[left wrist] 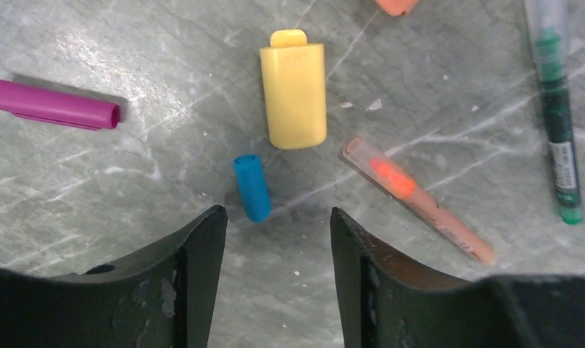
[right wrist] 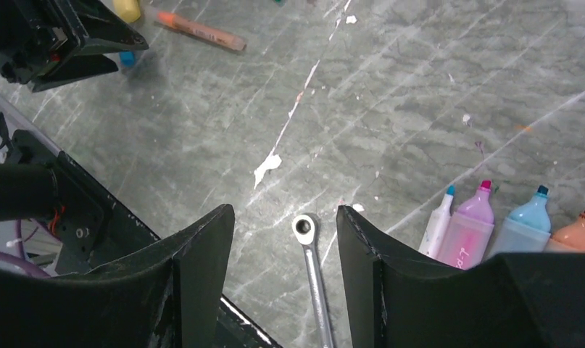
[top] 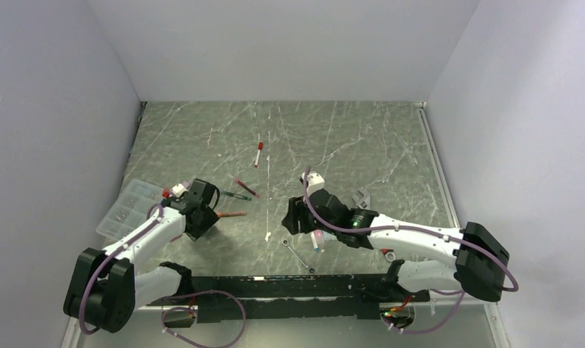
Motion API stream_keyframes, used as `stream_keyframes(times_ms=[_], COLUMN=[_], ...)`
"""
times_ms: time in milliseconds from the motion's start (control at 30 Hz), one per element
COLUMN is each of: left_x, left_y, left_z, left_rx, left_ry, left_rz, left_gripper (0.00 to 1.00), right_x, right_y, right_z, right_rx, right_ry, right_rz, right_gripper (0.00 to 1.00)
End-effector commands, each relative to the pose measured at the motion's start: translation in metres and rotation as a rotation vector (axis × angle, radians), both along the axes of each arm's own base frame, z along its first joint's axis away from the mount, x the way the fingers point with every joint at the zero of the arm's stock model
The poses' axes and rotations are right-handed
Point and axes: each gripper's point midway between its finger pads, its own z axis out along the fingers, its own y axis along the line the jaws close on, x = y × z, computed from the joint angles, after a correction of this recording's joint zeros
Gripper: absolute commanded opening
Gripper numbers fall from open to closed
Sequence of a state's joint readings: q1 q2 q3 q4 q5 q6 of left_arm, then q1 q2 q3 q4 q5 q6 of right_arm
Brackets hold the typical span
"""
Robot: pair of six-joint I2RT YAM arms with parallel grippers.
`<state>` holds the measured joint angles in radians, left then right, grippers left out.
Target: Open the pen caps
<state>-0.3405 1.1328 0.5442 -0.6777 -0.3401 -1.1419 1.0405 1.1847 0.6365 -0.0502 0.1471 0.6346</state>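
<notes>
On the grey marbled tabletop (top: 347,145) a small blue plastic pen cap (left wrist: 252,188) lies loose just before the left gripper (left wrist: 276,217), which is parted and empty. The right gripper (right wrist: 285,214), equally parted and empty, is held over a slim silver wrench (right wrist: 314,272). The work is judged to be between caps, so a still-capped pen must be sought next.

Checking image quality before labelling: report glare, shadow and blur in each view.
Top external: even, soft light, red-capped pen tiny. Left wrist: glare patch on the table above the magenta cap; blue cap sharp, short shadow. Right wrist: wrench sharp, upper-left corner soft.
</notes>
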Motion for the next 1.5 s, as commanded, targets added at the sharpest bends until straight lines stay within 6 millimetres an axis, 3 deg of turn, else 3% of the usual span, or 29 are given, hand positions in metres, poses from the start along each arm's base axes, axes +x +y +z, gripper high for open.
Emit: stream_keyframes(times_ms=[0, 133, 267, 500, 700, 933, 1133, 1467], left_x=[0.007, 0.005, 0.0, -0.018, -0.024, -0.021, -0.021, -0.022], left_y=[-0.012, -0.028, -0.052, -0.08, -0.077, -0.081, -0.078, -0.078], left_z=[0.02, 0.047, 0.07, 0.103, 0.114, 0.117, 0.117, 0.118], left_rx=[-0.066, -0.149, -0.291, -0.473, -0.453, -0.469, -0.451, -0.455], left_ry=[-0.055, -0.099, -0.208, -0.385, -0.412, -0.426, -0.426, -0.426], left_rz=[-0.047, -0.136, -0.246, -0.403, -0.446, -0.461, -0.456, -0.452], left_gripper=[0.63, 0.69, 0.7, 0.72, 0.77, 0.78, 0.78, 0.77], right_x=[0.021, 0.052, 0.103, 0.2, 0.251, 0.274, 0.284, 0.274], right_y=[0.019, 0.032, 0.041, 0.062, 0.088, 0.1, 0.091, 0.079], right_z=[0.031, 0.042, 0.034, -0.007, -0.033, -0.061, -0.078, -0.112], right_rx=[0.016, -0.047, -0.116, -0.228, -0.255, -0.317, -0.423, -0.515], right_ry=[-0.084, -0.146, -0.127, -0.041, 0.003, 0.026, 0.023, 0.067], right_rz=[-0.014, -0.063, -0.155, -0.262, -0.302, -0.315, -0.341, -0.306], right_gripper=[0.58, 0.58, 0.55, 0.59, 0.62, 0.61, 0.57, 0.3])
